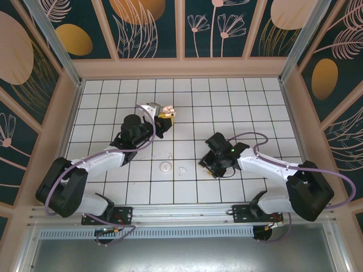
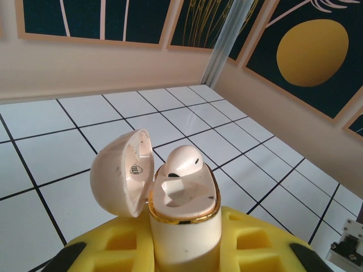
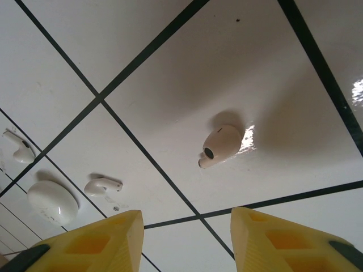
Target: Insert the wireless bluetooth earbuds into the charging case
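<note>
Case (image 2: 184, 218) upright in the left gripper (image 1: 161, 118): the yellow fingers (image 2: 122, 243) are clamped on its lower body and hold it above the floor, left of centre and toward the back. We read this hold as a presentation. The lid (image 2: 122, 173) hangs open to one side and the gold-rimmed mouth faces up, so a bud can come down into it from above. One bud (image 2: 182, 161) stands in the far socket with its head above the rim; we cannot tell whether it is fully seated. The near socket looks vacant.

A second bud (image 3: 221, 144) lies on its side on a tile, just ahead of the right gripper (image 3: 186, 226). Those jaws stand apart with nothing between them, and we judge that this arm is lining up for a pick. The bud's shell is rounded and glossy, so it will likely slip unless the pinch is centred.

Further off lie two more bud-like pieces (image 3: 102, 185) and a round white thing between them, all well apart from the gripper.

The floor (image 1: 238, 102) is glossy white tile with dark grout and throws back glare. A cream wall (image 2: 85, 62) rises from its edge, topped by dark teal panels (image 1: 147, 25) with gold rounds and line-drawn leaves.
</note>
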